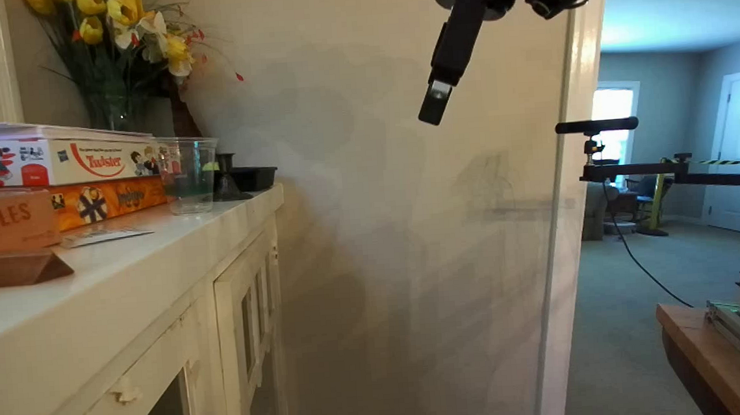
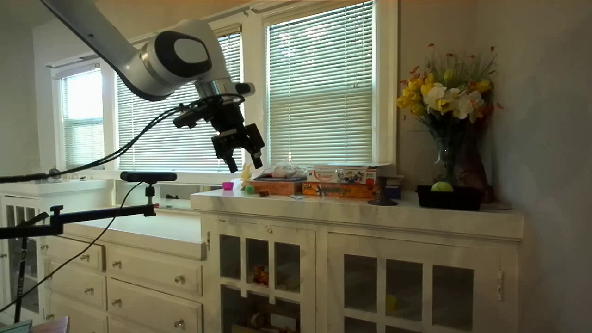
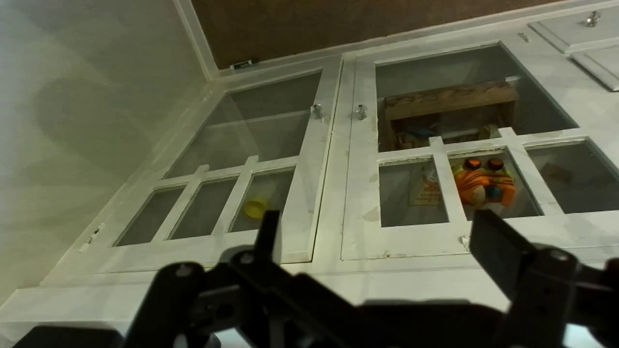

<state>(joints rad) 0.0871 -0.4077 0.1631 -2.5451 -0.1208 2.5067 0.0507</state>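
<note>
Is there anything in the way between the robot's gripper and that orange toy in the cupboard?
Yes: the white cupboard door, which looks closed. The orange toy shows behind it, while the open, empty gripper is outside. Nothing else visible stands between them.

End effector (image 2: 244,166) before cabinet (image 2: 360,217); on cabinet, Twister box (image 2: 342,175) atop lower box (image 2: 340,190)

You get daylight glowing through the window blinds (image 2: 319,92), leaving the cabinet front (image 2: 321,277) dimmer; soft shadows mottle the wall (image 1: 398,231). Your wrist view is dim and greenish, the gripper (image 3: 376,220) dark and slightly blurred.
</note>
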